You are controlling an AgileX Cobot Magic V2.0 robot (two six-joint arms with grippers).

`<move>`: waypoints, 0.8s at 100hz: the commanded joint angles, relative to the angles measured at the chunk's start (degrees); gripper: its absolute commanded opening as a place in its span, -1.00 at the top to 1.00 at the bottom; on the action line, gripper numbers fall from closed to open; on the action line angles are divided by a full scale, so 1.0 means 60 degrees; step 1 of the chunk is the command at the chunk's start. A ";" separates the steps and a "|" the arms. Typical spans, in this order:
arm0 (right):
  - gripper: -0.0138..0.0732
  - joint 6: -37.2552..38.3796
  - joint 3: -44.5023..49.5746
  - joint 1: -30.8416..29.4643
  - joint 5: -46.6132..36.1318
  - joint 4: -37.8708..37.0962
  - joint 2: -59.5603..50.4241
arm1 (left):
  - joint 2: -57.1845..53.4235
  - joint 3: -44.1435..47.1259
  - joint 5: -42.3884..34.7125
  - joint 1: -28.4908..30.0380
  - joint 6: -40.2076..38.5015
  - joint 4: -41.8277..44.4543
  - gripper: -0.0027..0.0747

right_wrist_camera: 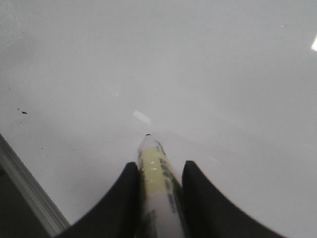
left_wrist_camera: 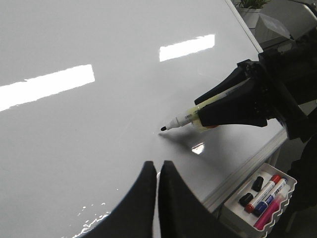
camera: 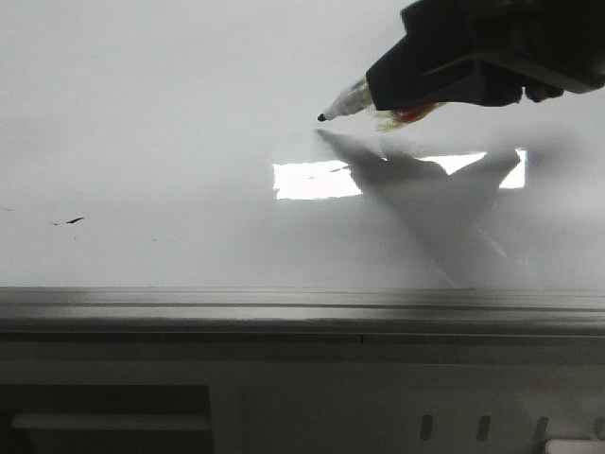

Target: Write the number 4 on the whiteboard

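Note:
The whiteboard [camera: 142, 113] is glossy and white and fills most of each view [left_wrist_camera: 99, 129] [right_wrist_camera: 208, 59]. No strokes of the number 4 show on it. My right gripper [camera: 378, 90] is shut on a yellowish-white marker [camera: 348, 100] with a black tip. The tip points left and sits just over the board, its shadow close beneath; I cannot tell if it touches. The marker also shows in the left wrist view [left_wrist_camera: 185, 118] and between the jaws in the right wrist view [right_wrist_camera: 151, 153]. My left gripper [left_wrist_camera: 158, 166] is slightly open and empty above the board, near the marker tip.
A few tiny black smudges [camera: 74, 221] mark the board at the left. A bright light reflection [camera: 312, 180] lies mid-board. A grey edge rail [camera: 284, 307] runs along the near side. A white tray [left_wrist_camera: 233, 210] with markers and caps hangs beyond the board's edge.

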 commanded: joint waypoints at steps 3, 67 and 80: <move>0.78 -0.0103 -0.0324 -0.0115 -0.0767 -0.0124 -0.0074 | -0.0003 -0.0259 -0.0684 0.0010 -0.0076 0.0039 0.98; 0.78 -0.0103 -0.0324 -0.1314 0.0343 -0.0001 -0.0074 | -0.0003 -0.0259 -0.0684 0.0010 -0.0076 0.0039 0.98; 0.78 -0.0103 -0.0324 -0.1293 0.0432 -0.0001 -0.0074 | -0.0003 -0.0259 -0.0684 0.0010 -0.0076 0.0039 0.98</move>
